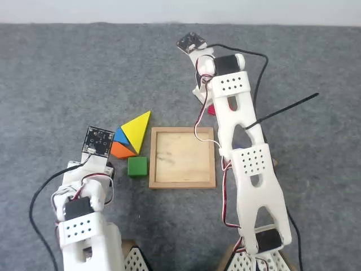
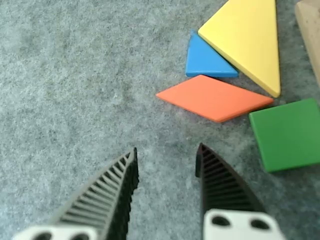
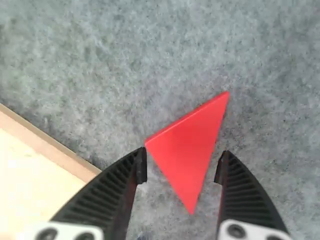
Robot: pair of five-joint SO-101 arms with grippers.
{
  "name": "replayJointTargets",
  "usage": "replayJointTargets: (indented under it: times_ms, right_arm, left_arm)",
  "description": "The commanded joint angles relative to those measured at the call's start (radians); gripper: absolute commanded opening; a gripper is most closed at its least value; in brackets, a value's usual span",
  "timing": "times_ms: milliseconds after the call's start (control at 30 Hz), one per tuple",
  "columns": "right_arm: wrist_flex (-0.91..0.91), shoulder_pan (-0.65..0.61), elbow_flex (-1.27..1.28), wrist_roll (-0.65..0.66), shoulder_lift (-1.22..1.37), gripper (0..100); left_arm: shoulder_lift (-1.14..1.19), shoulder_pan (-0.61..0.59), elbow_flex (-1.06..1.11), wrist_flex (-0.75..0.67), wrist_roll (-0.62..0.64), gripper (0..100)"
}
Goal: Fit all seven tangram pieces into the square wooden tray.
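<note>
A fuzzy grey felt cloth (image 1: 67, 84) covers the whole table. Along the far edge runs a pale, plain strip (image 1: 113, 10). The light is soft and even.

The tray (image 1: 182, 183) was pale wood with a slightly darker rim. Left of the tray were a yellow triangle (image 1: 138, 129), a blue triangle (image 1: 120, 135), an orange parallelogram (image 1: 121, 150) and a green square (image 1: 137, 166). Beyond the tray's far right corner was a red triangle (image 3: 192, 145). The carpet (image 1: 56, 84) under the tray was mottled grey
</note>
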Motion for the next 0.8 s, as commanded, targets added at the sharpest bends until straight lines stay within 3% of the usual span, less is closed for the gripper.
replayJointTargets:
  times_ms: [0,133,200,567,767]
  right_arm:
    - [0.031,-0.028,-0.006,-0.012,-0.042,23.8]
    - [0.004,-0.025,-0.015,-0.130,0.071,38.5]
    - [-0.013,-0.022,-0.015,-0.155,0.114,40.9]
    - [-0.053,-0.007,-0.015,-0.153,0.186,38.1]
    - [-0.093,-0.007,-0.009,-0.077,0.189,25.8]
  left_arm:
    - [-0.023,0.002,-0.012,-0.021,-0.011,18]
    - [-0.023,0.002,-0.012,-0.021,-0.011,18]
    - [-0.023,0.002,-0.012,-0.021,-0.011,18]
    - [-0.023,0.002,-0.012,-0.021,-0.011,18]
    - [-0.023,0.002,-0.012,-0.021,-0.011,18]
